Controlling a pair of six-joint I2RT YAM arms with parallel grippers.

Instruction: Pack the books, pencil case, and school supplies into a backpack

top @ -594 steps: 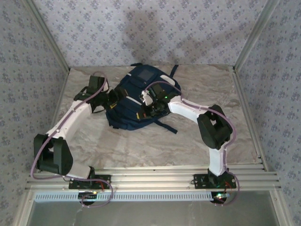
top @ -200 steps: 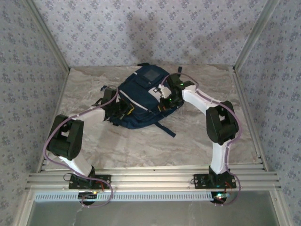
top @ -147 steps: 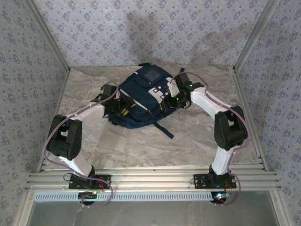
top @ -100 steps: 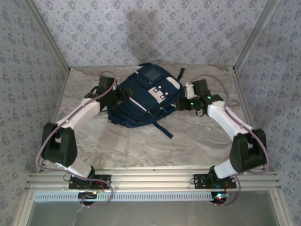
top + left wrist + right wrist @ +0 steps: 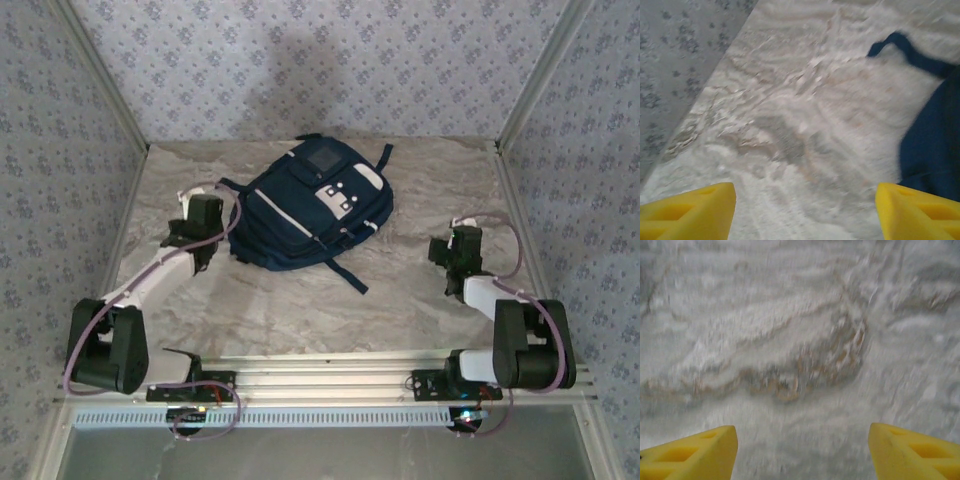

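The left gripper (image 5: 805,192) hangs over bare desk (image 5: 430,180) at the left side, near the patterned left wall (image 5: 680,55). Its yellow fingers (image 5: 690,210) stand wide apart and nothing lies between them. In the left wrist view the dark blue cloth of the backpack (image 5: 310,210) lies just to the right of the gripper, and a thin blue strap (image 5: 905,47) curls on the desk farther off.

The backpack lies flat in the far middle of the desk, between the two arms and apart from both. Its front faces up, with a grey square patch (image 5: 322,158) at the far end and white patches with dots (image 5: 340,195) toward the right. A white stripe (image 5: 275,212) runs along its left part. One dark strap (image 5: 345,275) trails from its near edge toward the near right, and another (image 5: 383,157) lies at its far right corner.

The right gripper (image 5: 802,432) is at the right side, well apart from the backpack, over the marbled desk. Its yellow fingers (image 5: 690,452) are also spread wide and hold nothing. The right wrist view is somewhat blurred.
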